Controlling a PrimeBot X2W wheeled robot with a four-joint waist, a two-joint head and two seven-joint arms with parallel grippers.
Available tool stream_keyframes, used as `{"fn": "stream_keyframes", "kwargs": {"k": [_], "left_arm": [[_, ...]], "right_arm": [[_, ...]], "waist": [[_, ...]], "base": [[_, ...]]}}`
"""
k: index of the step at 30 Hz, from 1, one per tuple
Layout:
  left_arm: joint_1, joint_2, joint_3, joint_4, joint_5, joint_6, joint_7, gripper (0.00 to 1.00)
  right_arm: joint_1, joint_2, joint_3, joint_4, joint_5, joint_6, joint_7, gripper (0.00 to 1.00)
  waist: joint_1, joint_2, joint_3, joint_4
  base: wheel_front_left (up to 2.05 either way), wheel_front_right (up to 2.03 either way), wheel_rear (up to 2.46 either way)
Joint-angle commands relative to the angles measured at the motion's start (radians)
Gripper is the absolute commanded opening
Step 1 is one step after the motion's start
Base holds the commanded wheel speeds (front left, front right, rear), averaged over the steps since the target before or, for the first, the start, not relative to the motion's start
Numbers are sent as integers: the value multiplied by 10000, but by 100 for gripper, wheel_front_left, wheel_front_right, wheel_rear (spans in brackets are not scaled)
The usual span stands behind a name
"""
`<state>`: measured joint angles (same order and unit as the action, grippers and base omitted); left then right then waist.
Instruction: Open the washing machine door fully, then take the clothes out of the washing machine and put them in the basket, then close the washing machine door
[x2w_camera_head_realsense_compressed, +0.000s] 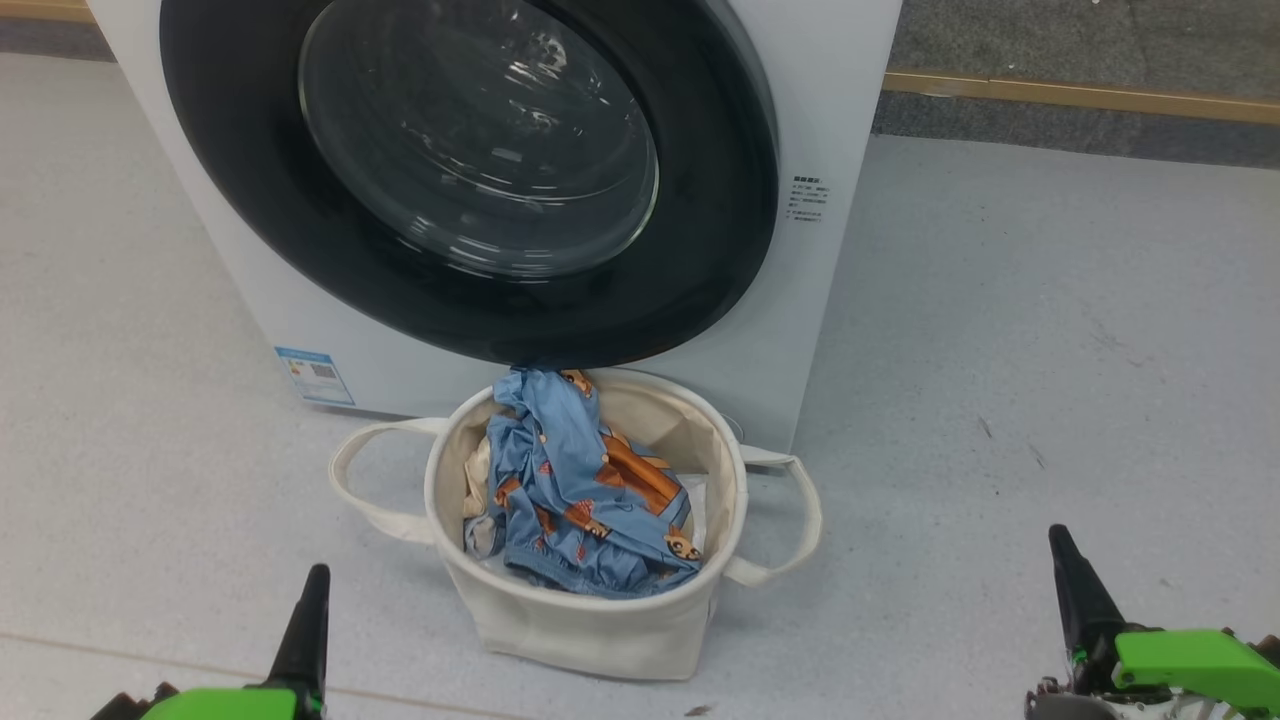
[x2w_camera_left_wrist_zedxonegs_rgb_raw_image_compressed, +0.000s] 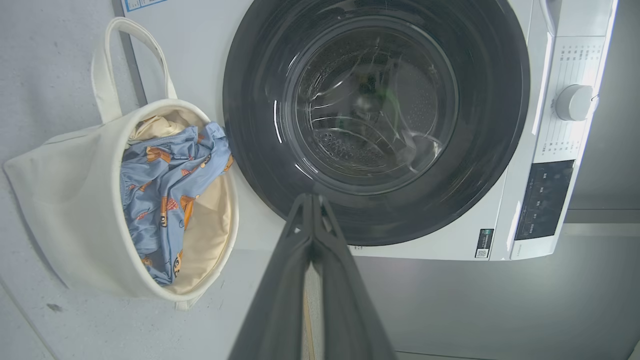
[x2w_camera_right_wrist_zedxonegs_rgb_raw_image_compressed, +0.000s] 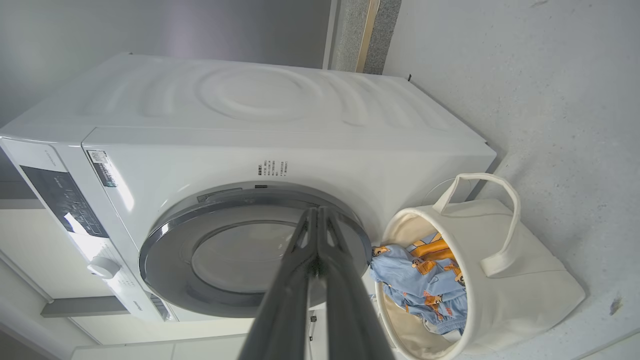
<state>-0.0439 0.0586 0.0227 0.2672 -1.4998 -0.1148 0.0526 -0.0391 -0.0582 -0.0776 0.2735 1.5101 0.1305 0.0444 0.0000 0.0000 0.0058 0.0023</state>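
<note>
My left gripper (x2w_camera_left_wrist_zedxonegs_rgb_raw_image_compressed: 311, 200) has its two long dark fingers pressed tip to tip and holds nothing. It hangs in the air before the large round, black-rimmed, glass-centred washing machine door (x2w_camera_left_wrist_zedxonegs_rgb_raw_image_compressed: 250, 125) and touches nothing. My right gripper (x2w_camera_right_wrist_zedxonegs_rgb_raw_image_compressed: 317, 212) is likewise pinched together on empty air, pointing at that door. The door lies closed against the white front-loading washing machine (x2w_camera_head_realsense_compressed: 830, 120). The round cream canvas basket (x2w_camera_head_realsense_compressed: 590, 620) with two loop handles stands on the pale grey floor (x2w_camera_head_realsense_compressed: 1000, 350) just below the door's lower rim. In it lie the clothes (x2w_camera_head_realsense_compressed: 570, 490): a light blue bear-print piece on top, a cream piece beneath.
</note>
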Motion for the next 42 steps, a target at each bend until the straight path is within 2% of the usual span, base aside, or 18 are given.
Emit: {"fn": "stream_keyframes", "kwargs": {"k": [1,9,42], "left_arm": [[-514,145,420,-251,-389,-101,110,0],[-613,141,597,-234,-1328,-158,352,0],[-623,67,705,-229,-1259,-159,441,0]], "right_arm": [[-592,-165,110,-309,390,2,173,0],[-657,-159,-30,-308,1243,2,419,0],[-668,-80,-144,-300,1166,2,512,0]], "waist": [[0,0,-5,-4],[0,0,-26,-23],[0,0,-27,-23]], "base": [[0,0,0],[0,0,0],[0,0,0]]}}
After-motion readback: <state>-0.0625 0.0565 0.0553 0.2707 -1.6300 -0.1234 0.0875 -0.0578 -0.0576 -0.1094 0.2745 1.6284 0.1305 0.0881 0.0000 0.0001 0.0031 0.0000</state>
